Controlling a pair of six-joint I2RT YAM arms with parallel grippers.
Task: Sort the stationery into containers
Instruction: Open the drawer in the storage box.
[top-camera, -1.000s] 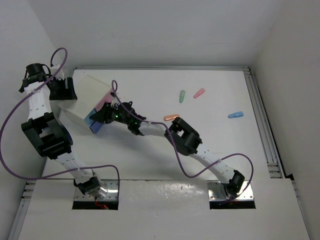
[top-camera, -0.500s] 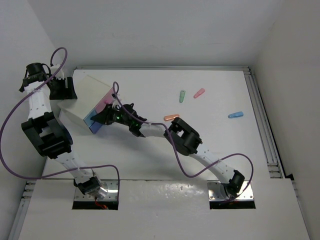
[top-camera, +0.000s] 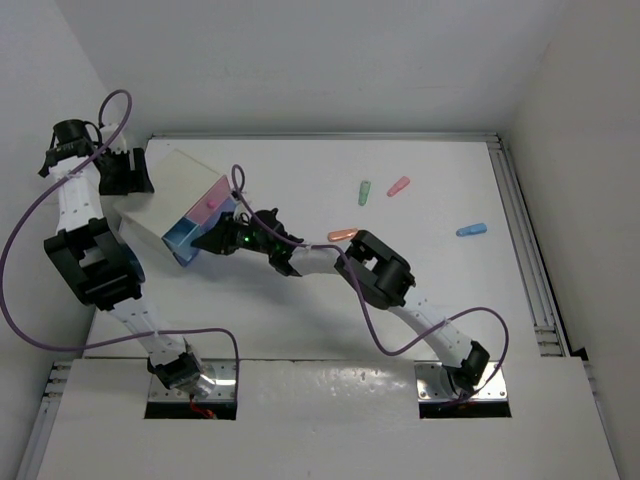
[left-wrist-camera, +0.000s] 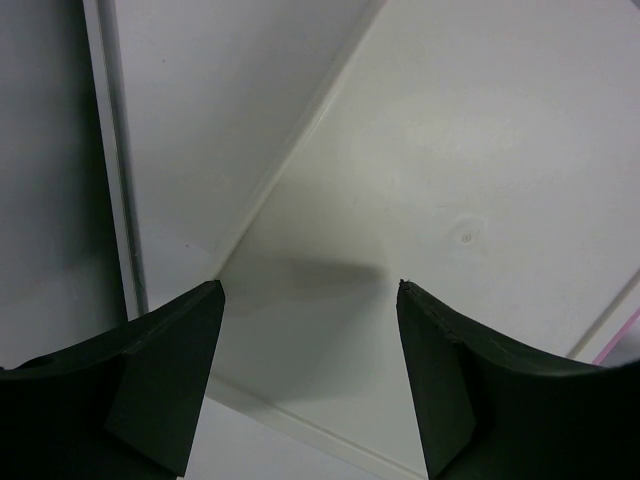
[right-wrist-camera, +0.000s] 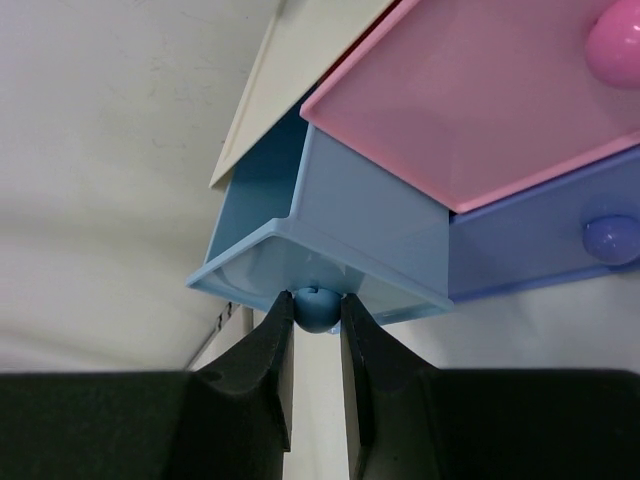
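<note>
Blue drawer (right-wrist-camera: 330, 215) ajar, right gripper (right-wrist-camera: 317, 312) pinching knob (right-wrist-camera: 316, 303)

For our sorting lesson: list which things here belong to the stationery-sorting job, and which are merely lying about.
Job: green marker, pink marker, orange marker, blue marker, drawer box, blue drawer, right hand.
Lying about: purple cable, table rail.

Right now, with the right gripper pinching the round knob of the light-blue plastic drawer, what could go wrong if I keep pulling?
1. The small round light-blue knob is held only at the tips of the right gripper, so it may slip out.
2. The left gripper stands open at the white drawer cabinet, clamping nothing, so the cabinet may slide or turn with the pull.
</note>
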